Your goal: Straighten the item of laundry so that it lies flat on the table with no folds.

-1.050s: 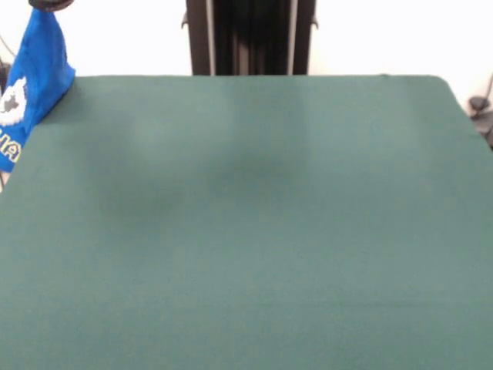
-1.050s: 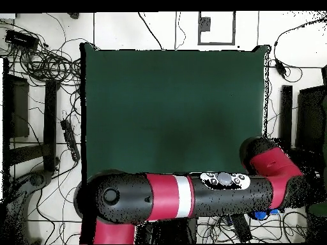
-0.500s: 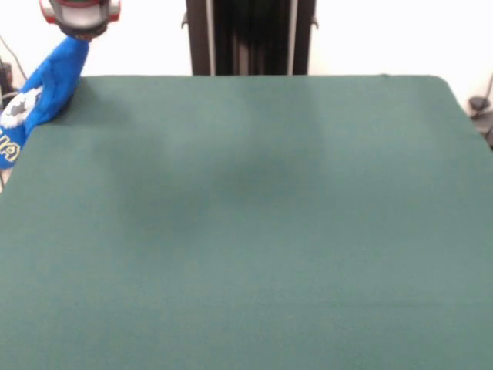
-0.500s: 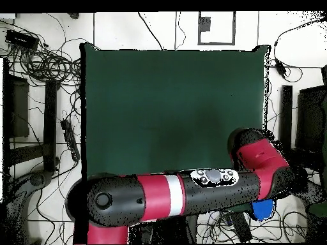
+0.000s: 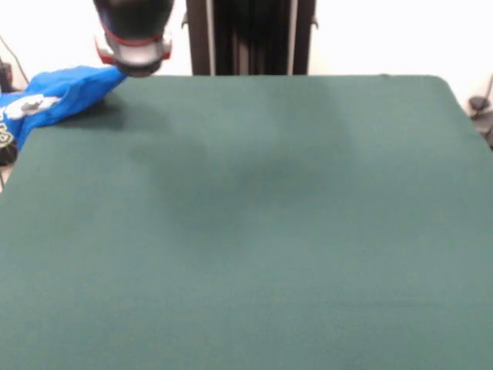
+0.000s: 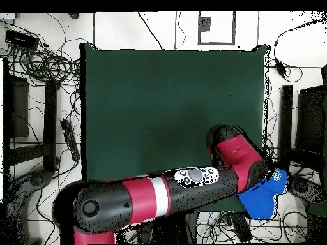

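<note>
The item of laundry (image 5: 58, 92), a bright blue shirt with a white graphic, lies bunched and stretched across the far left corner of the table (image 5: 254, 231). Its left part trails past the table's edge. My gripper (image 5: 135, 69) is low over that corner, and the shirt's right end runs up into it. The gripper appears shut on the cloth. In the overhead view the red arm's wrist (image 6: 231, 152) covers the gripper. There the shirt (image 6: 262, 199) shows as a blue bundle beyond the corner of the green table (image 6: 172, 102).
A black column (image 5: 250, 37) stands behind the table's far edge. Cables (image 6: 45, 60) and dark boxes (image 6: 16, 108) lie on the floor around the table. The arm's long red and black link (image 6: 147, 198) spans the table's near side in the overhead view.
The gripper has come down and moved inward over the table's corner, dragging the shirt along. The shirt hung nearly upright before and now lies drawn out low across the corner.
</note>
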Available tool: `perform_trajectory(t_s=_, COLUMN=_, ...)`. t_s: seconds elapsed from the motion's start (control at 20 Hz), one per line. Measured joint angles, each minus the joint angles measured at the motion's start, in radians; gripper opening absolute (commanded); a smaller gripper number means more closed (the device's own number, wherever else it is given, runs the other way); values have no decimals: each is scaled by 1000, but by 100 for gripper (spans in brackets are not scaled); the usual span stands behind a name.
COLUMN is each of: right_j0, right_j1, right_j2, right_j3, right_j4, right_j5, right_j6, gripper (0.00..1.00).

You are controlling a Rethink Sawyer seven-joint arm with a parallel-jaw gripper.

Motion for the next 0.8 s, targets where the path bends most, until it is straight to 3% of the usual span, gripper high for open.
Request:
perform_trajectory(t_s=0.35, right_j0=93, right_j1=-9, right_j2=63, right_j3=40, right_j4=13, right_j5=0, right_j6=27, gripper=0)
perform_trajectory(t_s=0.8, right_j0=199, right_j1=-86, right_j2=127, right_j3=97, right_j4=47, right_j5=2, right_j6=107, gripper=0)
